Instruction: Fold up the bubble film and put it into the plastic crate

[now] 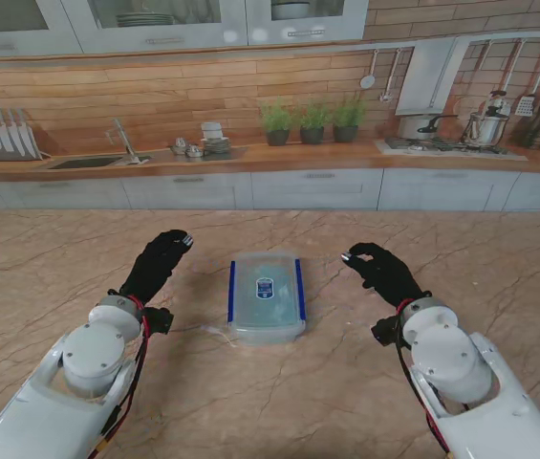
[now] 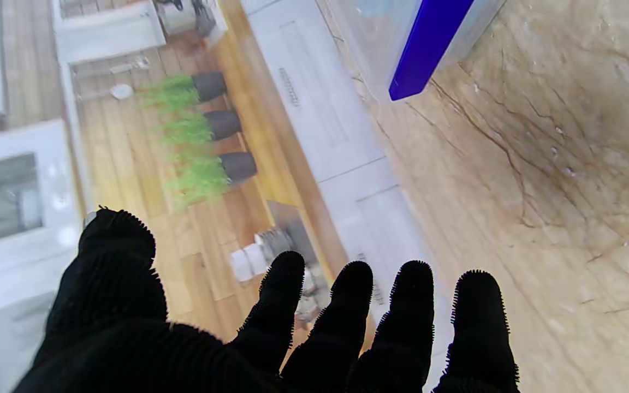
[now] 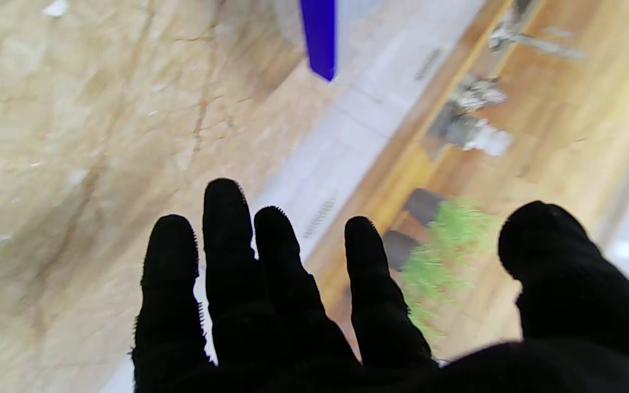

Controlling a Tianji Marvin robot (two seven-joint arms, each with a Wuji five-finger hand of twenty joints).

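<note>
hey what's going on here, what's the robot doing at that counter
A two-armed robot in black gloves is at a marble table in a kitchen. A clear plastic crate with blue side strips sits between its hands. The left hand and the right hand hover on either side of the crate, fingers apart, holding nothing. The job is to fold bubble film and put it in the crate, but I cannot make out any film; whether the clear crate already holds some, I cannot tell.

Stand view: bright, even, diffuse light, soft faint shadows on the marble table (image 1: 270, 402), mild barrel bend at top edge. Both wrist views softer: right one motion-blurred, background kitchen out of focus, black gloved fingers (image 3: 227, 229) lack detail.
</note>
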